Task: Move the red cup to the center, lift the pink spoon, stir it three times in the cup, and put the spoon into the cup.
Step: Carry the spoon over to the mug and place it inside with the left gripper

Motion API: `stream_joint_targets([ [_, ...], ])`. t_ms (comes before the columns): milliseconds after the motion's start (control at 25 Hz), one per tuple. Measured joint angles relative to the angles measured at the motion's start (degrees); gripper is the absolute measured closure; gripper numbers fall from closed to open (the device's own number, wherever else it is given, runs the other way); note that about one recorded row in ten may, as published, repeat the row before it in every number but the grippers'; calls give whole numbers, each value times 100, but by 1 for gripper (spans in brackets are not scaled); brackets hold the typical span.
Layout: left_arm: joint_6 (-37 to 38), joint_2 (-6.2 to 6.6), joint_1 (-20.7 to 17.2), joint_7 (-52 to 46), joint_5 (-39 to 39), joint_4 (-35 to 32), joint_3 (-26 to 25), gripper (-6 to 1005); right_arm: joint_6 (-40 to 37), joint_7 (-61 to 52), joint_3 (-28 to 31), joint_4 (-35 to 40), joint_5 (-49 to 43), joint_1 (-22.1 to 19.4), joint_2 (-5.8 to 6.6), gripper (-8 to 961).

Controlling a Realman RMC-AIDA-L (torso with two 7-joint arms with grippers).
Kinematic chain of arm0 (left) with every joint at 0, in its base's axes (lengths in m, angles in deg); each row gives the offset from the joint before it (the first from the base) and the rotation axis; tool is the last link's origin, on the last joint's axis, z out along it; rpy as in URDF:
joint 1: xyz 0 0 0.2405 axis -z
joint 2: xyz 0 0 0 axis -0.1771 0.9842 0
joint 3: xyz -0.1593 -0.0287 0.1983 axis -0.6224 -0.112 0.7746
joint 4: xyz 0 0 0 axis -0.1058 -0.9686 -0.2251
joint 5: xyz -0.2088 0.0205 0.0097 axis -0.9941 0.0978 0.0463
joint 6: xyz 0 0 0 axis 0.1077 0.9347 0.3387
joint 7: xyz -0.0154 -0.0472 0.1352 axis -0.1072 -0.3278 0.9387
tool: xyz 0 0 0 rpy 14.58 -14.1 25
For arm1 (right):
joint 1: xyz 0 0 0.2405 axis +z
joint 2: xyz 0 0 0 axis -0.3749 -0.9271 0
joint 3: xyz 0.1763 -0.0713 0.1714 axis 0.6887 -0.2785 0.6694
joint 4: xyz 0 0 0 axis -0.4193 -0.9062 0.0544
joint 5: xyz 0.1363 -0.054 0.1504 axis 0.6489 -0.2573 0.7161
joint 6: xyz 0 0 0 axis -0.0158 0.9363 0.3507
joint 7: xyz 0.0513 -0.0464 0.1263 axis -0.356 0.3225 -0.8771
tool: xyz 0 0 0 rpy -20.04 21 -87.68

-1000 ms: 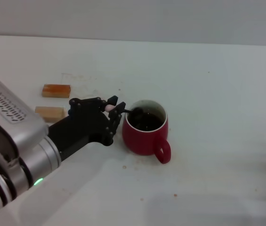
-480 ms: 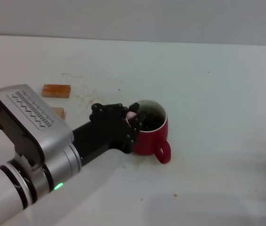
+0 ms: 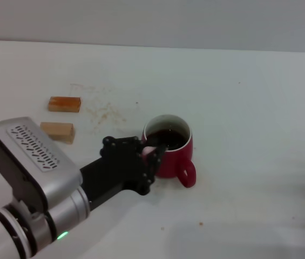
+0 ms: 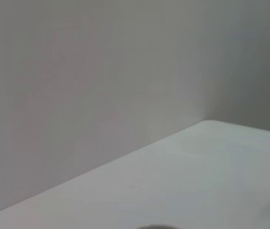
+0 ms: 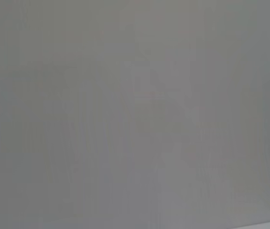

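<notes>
The red cup (image 3: 169, 154) stands near the middle of the white table, handle toward me, dark liquid inside. My left gripper (image 3: 151, 154) is at the cup's near-left rim, shut on the pink spoon (image 3: 148, 150). Only a bit of the spoon's pale pink handle shows between the fingers; its bowl end reaches into the cup and is hidden in the dark liquid. The right gripper is out of view. The left wrist view shows only the table's far edge and the wall.
An orange block (image 3: 64, 103) and a tan block (image 3: 58, 131) lie at the left of the table (image 3: 249, 108). Brown crumbs are scattered between the blocks and the cup. My left arm's silver forearm (image 3: 31, 167) fills the lower left.
My left gripper with the spoon swung from the cup's left side over its rim, then back toward me to the near-left rim. The cup stayed in place.
</notes>
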Motion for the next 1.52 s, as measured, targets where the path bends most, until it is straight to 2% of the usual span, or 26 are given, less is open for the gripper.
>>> stream_joint_targets([
  [320, -51, -33, -55, 67, 0, -103, -272, 855, 13, 0, 0, -6, -9, 3, -9, 954],
  [680, -51, -279, 502, 97, 0, -355, -200, 855, 27, 0, 0, -9, -10, -15, -13, 953],
  [800, -49, -293, 564, 96, 0, -303, -90, 855, 19, 0, 0, -8, -10, -31, -18, 953],
  [920, -48, -282, 539, 97, 0, -160, 24, 854, 19, 0, 0, -1, -10, -39, -18, 953],
  [1280, -49, -227, 65, 218, 0, 33, 29, 854, 28, 0, 0, 0, -10, -6, -14, 953],
  [1520, -50, -287, 151, 247, 0, -68, -79, 854, 31, 0, -43, 0, -10, -1, -11, 953],
])
